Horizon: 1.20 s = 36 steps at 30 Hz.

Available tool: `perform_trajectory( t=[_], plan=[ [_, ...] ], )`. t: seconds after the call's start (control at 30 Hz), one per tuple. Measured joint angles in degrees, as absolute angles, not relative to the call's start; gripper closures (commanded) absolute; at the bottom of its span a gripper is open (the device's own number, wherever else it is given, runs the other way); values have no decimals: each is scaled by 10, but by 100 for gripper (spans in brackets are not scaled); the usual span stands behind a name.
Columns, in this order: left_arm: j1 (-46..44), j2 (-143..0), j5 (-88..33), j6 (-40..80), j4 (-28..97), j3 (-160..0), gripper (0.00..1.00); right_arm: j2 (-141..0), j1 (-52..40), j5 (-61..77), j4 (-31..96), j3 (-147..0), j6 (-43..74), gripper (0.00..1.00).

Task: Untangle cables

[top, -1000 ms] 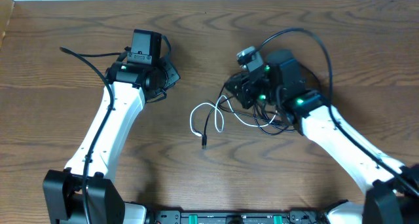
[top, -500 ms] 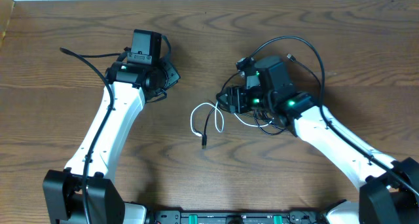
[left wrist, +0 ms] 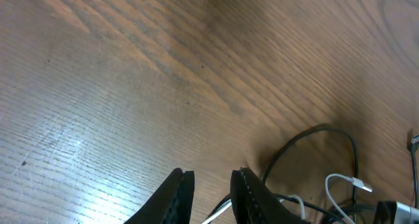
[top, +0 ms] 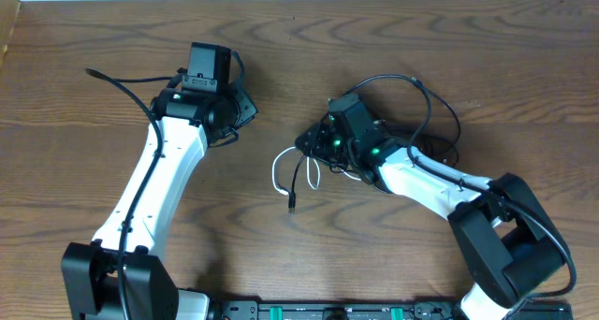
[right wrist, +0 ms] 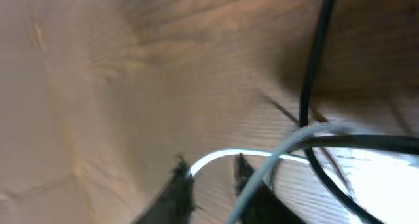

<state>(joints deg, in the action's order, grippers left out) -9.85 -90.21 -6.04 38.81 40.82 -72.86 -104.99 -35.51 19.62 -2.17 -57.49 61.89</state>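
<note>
The cables lie tangled at the table's middle. A white cable [top: 274,170] loops out to the left, and a black cable [top: 297,184] ends in a small plug beside it. More black cord bunches under the right arm. My right gripper [top: 306,142] is low over the tangle's left side. In the blurred right wrist view its fingers [right wrist: 209,162] stand a little apart, with the white cable [right wrist: 219,153] running across their tips and a black cable [right wrist: 314,67] beyond. My left gripper [top: 245,105] hovers apart from the tangle, narrowly open [left wrist: 211,175] and empty. Beyond it lie the white cable [left wrist: 340,181] and a black cable [left wrist: 308,135].
The bare wooden table [top: 112,39] stretches to the left and front. A thick black arm wire [top: 445,105] arcs behind the right arm, and another [top: 117,77] trails left of the left arm. The right arm's base [top: 510,245] sits at the front right.
The right arm has swung left and dropped onto the tangle, its jaws widening and then narrowing again. The left arm has stayed in place. The cables have shifted slightly.
</note>
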Motion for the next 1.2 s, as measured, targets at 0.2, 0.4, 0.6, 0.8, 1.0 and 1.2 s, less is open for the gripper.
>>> perform_trajectory(
  t=[0.2, 0.4, 0.6, 0.8, 1.0, 1.2],
  plan=[
    [-98, -902, -60, 388, 409, -728, 74, -1040, -355, 221, -89, -574, 547, 99],
    [-98, -902, -60, 388, 409, -728, 74, -980, -355, 203, -71, -574, 408, 98],
    [-98, -902, -60, 388, 409, -728, 74, -864, -355, 190, -67, -574, 229, 99],
    [-98, -902, -61, 388, 409, -728, 74, -781, -355, 190, -69, -574, 143, 99],
    [-99, -902, -125, 359, 376, -727, 71, -771, -355, 190, -67, -574, 131, 99],
    [-117, -902, -205, 230, 344, -727, 11, -766, -331, 197, -72, -574, 200, 99]
  ],
)
